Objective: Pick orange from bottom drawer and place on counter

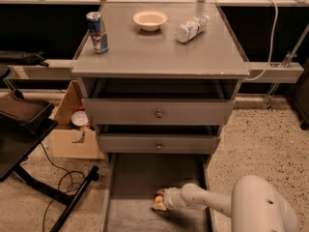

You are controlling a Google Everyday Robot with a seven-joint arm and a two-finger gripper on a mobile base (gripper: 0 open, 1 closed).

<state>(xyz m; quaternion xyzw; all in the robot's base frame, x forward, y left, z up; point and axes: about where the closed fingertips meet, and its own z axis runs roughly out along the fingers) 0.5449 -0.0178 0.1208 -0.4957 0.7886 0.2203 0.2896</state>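
One stage at most is begun: gripper (158, 202) sits inside bottom drawer (130, 178), against the orange (159, 193); whether it has hold cannot be told. Lift and placement on counter (159, 52) remain.

Moderate, even overhead light. The counter (159, 47) is duller than the pale floor, with a faint sheen toward 12 o'clock. Heavy shadow lies under its front lip (near black at 10 and 2 o'clock too). The bottom drawer (140, 178) is dim at 6 o'clock, with the gripper (158, 201) shaded inside it. The arm (260, 202) is pale at 5 o'clock.
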